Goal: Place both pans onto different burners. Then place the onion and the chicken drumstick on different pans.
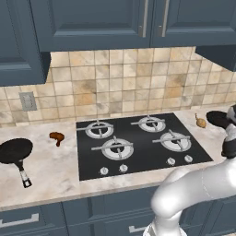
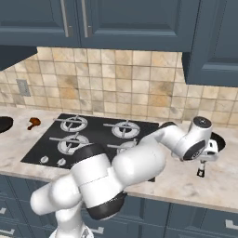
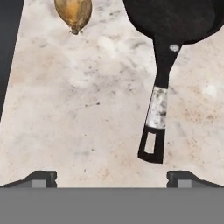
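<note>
While nothing yet sits on the burners [image 1: 115, 148], we find one pan [image 1: 15, 150] at the far left of the left base view, the chicken drumstick [image 1: 57, 137] just right of it on the counter [image 1: 50, 170]. At the right edge lie the onion [image 1: 200, 121] and the second pan [image 3: 173, 17]. Our gripper [image 3: 112, 177] hovers over that pan's handle [image 3: 157, 113], jaws spread wide and empty. We judge the pan rigid and fairly heavy, best gripped across its thin, possibly slippery handle.
</note>
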{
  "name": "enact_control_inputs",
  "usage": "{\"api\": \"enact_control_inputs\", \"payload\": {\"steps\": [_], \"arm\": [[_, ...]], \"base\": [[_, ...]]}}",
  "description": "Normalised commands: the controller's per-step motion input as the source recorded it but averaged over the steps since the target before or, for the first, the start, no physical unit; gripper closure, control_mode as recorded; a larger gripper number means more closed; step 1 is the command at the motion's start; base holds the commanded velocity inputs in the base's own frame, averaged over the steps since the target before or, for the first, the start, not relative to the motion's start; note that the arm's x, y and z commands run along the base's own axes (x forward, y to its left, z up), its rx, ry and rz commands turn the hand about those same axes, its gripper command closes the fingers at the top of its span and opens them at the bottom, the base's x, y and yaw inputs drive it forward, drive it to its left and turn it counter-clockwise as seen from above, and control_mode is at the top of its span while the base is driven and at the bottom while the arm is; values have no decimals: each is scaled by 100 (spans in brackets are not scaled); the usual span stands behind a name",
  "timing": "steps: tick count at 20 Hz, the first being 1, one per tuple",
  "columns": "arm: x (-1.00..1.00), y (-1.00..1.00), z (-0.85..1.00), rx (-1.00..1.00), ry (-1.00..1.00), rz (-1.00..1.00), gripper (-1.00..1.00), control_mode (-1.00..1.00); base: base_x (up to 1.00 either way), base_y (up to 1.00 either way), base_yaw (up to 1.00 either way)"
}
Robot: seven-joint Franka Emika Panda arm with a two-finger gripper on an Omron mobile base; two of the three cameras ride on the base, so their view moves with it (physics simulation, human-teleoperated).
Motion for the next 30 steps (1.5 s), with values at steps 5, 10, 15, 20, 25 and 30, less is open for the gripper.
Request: {"api": "enact_control_inputs", "payload": {"steps": [5,10,15,20,25,30], "arm": [[23,-25,-23,0,0,0,-100,-100],[17,-29,-16,0,1,0,-100,-100],[17,-18,-13,0,3,0,-100,-100],[13,0,-19,0,5,0,-100,-100],[14,-10,-26,0,1,0,-100,-100],[13,-20,-34,0,0,0,-100,-100]], "base": [[0,0,0],[0,0,0],[0,0,0],[0,0,0],[0,0,0],[0,0,0]]}}
